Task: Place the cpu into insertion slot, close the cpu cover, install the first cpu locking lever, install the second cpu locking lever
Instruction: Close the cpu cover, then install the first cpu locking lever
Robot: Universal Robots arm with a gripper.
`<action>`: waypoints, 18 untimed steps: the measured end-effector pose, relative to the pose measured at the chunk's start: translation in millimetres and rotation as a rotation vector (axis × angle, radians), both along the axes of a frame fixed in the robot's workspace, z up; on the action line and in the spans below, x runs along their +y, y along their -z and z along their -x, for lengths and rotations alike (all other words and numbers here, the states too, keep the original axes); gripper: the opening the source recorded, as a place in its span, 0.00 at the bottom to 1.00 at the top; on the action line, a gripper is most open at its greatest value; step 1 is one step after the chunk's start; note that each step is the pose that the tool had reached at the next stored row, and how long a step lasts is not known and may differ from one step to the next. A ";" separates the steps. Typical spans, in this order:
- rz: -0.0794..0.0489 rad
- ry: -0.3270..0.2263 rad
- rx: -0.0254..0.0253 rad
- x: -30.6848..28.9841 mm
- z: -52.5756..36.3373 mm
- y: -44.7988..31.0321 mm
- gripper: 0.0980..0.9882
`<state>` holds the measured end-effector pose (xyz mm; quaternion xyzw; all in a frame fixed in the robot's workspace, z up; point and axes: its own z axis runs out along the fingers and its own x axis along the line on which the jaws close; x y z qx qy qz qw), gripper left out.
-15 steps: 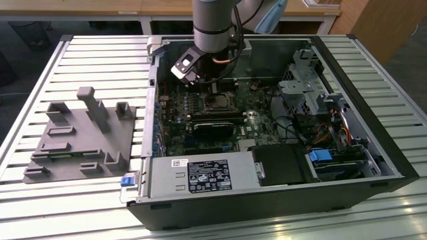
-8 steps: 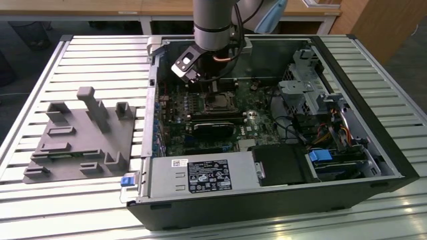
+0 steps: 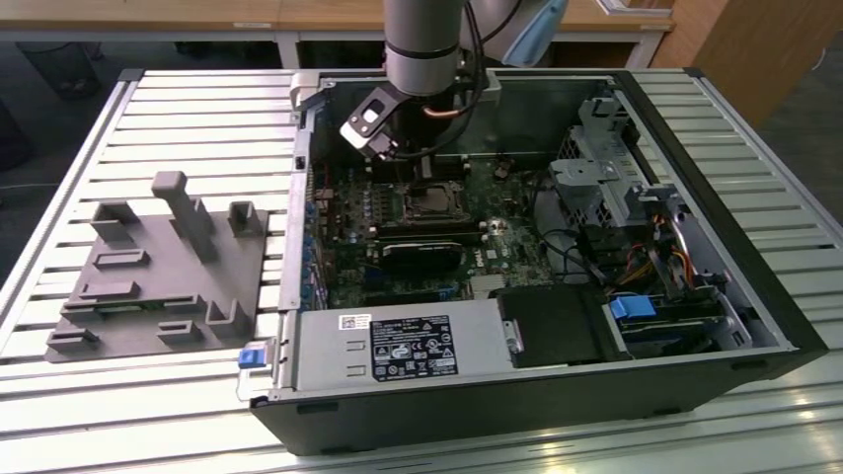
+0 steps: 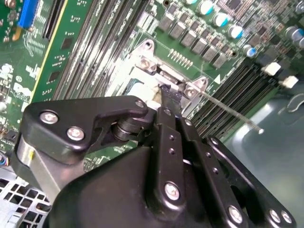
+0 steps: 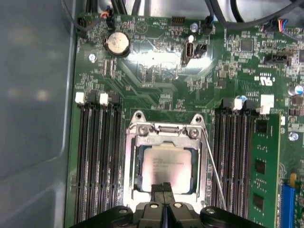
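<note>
Already the cpu (image 5: 166, 166) sits in the slot (image 5: 138, 175) with the cover (image 5: 164, 138) lying flat around it, toward the far side of the board (image 5: 156, 80) in the open case (image 3: 527, 415). The gripper (image 5: 163, 186) hangs right over the cpu's edge, fingers pressed together and holding nothing. A thin lever (image 5: 213, 171) runs just beside the cover.
</note>
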<state>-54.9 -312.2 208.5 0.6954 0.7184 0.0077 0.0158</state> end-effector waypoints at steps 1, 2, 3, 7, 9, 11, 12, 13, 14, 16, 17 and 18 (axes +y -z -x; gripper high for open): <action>0.000 0.000 0.0001 0.0 -1.8 0.0 0.01; 0.000 0.000 0.0002 0.0 -3.4 0.0 0.01; 0.000 0.000 0.0003 0.0 -4.8 0.0 0.01; 0.000 0.000 0.0007 0.0 -9.9 0.0 0.01; 0.000 0.000 0.0009 0.0 -11.9 0.0 0.01; 0.000 0.000 0.0011 0.0 -13.2 0.0 0.01; 0.000 0.000 0.0011 0.0 -13.5 0.0 0.01; 0.000 0.000 0.0011 0.0 -13.6 0.0 0.01; 0.000 0.000 0.0011 0.0 -13.6 0.0 0.01; 0.000 0.000 0.0011 0.0 -13.7 0.0 0.01; 0.000 0.000 0.0011 0.0 -13.7 -0.1 0.01; 0.000 0.000 0.0011 0.0 -13.7 -0.1 0.01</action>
